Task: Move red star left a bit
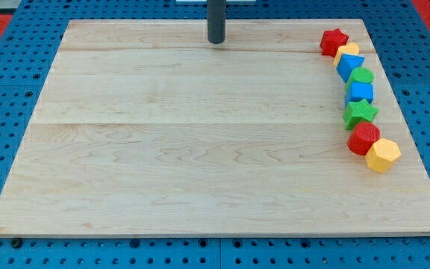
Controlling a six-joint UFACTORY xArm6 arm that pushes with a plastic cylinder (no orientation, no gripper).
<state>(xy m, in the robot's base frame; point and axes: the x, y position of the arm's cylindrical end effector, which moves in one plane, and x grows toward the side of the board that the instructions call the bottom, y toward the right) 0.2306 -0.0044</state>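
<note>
Up near the view's top, midway across: my tip (216, 42), touching no block, well apart from red star (334, 41). Red star at the wooden board's (200, 149) upper right, heading a curved chain down the right edge: yellow block (347, 51) (shape hard to tell, partly hidden), blue block (349, 66), green block (362, 75), blue cube (360, 93), green star (360, 113), red cylinder (363, 138), yellow hexagon (382, 155).

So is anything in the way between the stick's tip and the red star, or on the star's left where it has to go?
Nothing visible blocks either. My tip is near the view's top, well to the left of the red star, with only bare board between them. The other blocks curve away below the star, starting with the yellow block.
</note>
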